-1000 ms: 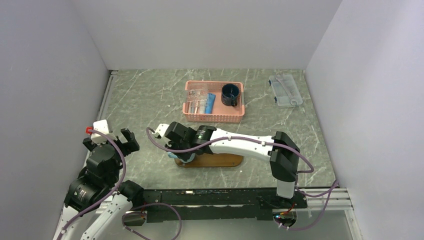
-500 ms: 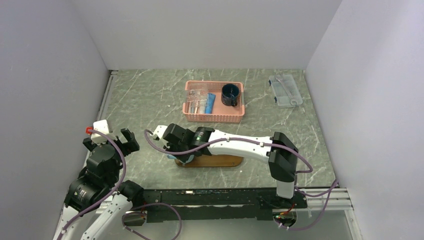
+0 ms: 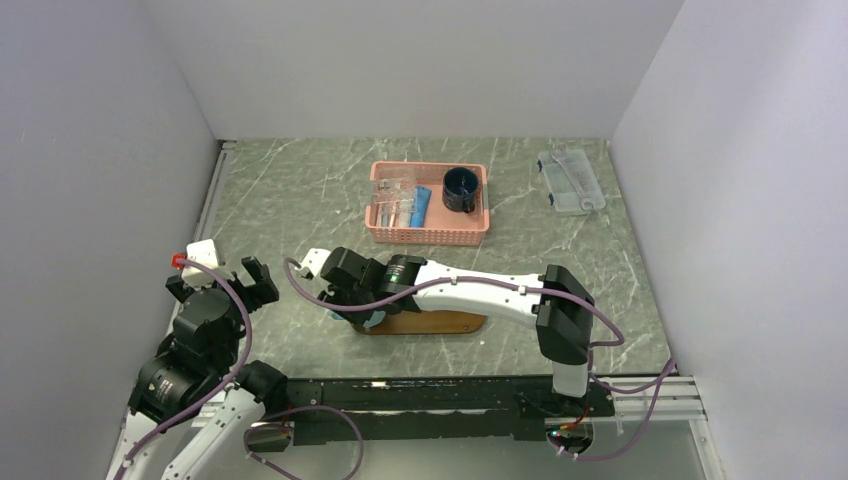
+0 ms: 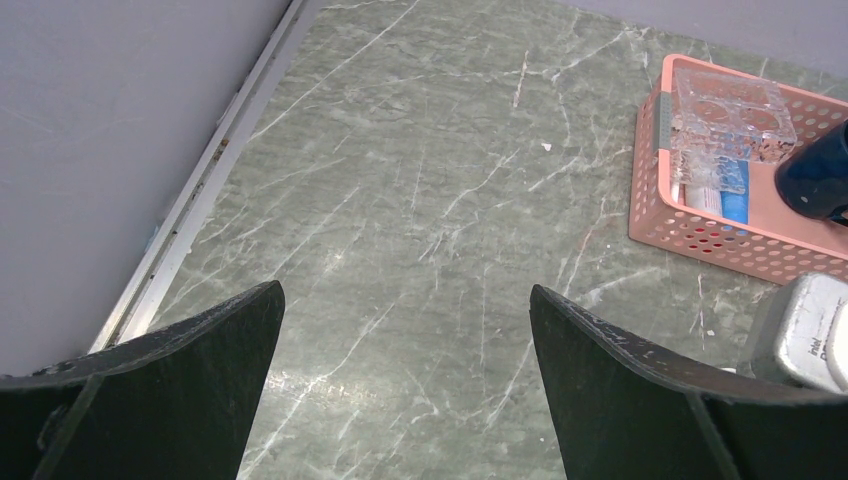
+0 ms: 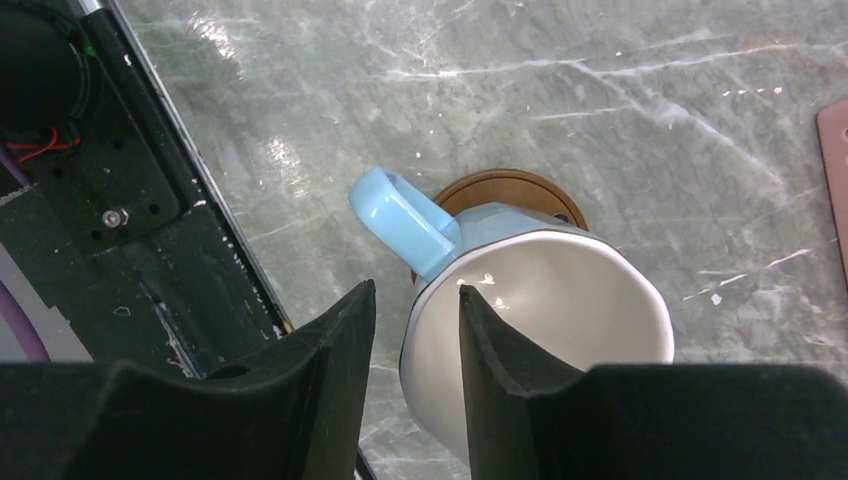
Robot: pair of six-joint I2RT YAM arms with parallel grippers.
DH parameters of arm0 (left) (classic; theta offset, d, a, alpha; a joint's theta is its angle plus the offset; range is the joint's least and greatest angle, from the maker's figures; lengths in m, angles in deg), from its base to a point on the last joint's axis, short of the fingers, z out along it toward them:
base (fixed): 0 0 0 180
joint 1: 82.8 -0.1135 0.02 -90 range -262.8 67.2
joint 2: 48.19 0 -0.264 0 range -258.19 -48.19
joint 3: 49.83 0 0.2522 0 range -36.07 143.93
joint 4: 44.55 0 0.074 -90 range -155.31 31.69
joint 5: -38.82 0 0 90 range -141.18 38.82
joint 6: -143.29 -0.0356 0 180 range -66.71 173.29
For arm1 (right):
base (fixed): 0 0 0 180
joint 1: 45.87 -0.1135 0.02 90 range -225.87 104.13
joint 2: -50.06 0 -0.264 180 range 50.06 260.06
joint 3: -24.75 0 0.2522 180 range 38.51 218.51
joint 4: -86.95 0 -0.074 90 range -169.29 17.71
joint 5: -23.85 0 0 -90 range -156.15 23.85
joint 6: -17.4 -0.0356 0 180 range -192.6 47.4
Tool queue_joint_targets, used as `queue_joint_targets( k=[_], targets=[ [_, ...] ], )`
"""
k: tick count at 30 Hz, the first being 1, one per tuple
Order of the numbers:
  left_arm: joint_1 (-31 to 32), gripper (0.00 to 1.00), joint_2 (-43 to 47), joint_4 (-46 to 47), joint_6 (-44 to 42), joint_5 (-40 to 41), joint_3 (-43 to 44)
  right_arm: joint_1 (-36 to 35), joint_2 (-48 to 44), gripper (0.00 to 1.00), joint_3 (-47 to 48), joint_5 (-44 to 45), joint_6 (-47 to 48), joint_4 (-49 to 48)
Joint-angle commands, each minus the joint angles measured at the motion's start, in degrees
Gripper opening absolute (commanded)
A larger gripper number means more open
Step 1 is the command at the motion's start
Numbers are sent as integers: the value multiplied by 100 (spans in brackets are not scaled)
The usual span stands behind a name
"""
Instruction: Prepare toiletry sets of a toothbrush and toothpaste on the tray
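The dark brown tray (image 3: 440, 322) lies near the front edge; its rounded left end shows in the right wrist view (image 5: 510, 187). A light blue mug (image 3: 374, 317) with a white inside (image 5: 560, 300) stands on that end. My right gripper (image 3: 350, 300) straddles the mug's rim (image 5: 415, 290), one finger inside and one outside, with a gap to the wall. The blue toothpaste (image 3: 421, 208) lies in the pink basket (image 3: 430, 236), also seen in the left wrist view (image 4: 735, 195). No toothbrush can be made out. My left gripper (image 3: 222, 280) is open and empty above bare table (image 4: 405, 290).
The basket (image 4: 700, 235) also holds a clear plastic block (image 3: 392, 195) and a dark blue mug (image 3: 461, 189). A clear plastic box (image 3: 571, 181) lies at the back right. The black base rail (image 5: 150, 200) runs close to the tray's left end.
My right gripper has shifted a little to the left over the tray's left end. The mug stays about where it was. The left arm has not moved.
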Motion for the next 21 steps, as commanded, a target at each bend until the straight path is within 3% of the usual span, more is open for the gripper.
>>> queue_joint_targets(
  k=[1, 11, 21],
  targets=[
    [-31, 99, 47, 150, 21, -5, -12, -36, -157, 41, 243, 244, -57, -179],
    [-33, 99, 18, 167, -7, -32, -18, -33, -912, 52, -39, 889, -109, -149],
    [-37, 99, 39, 186, -23, -66, -20, 453, -1616, 53, -366, 1563, -263, -13]
  ],
)
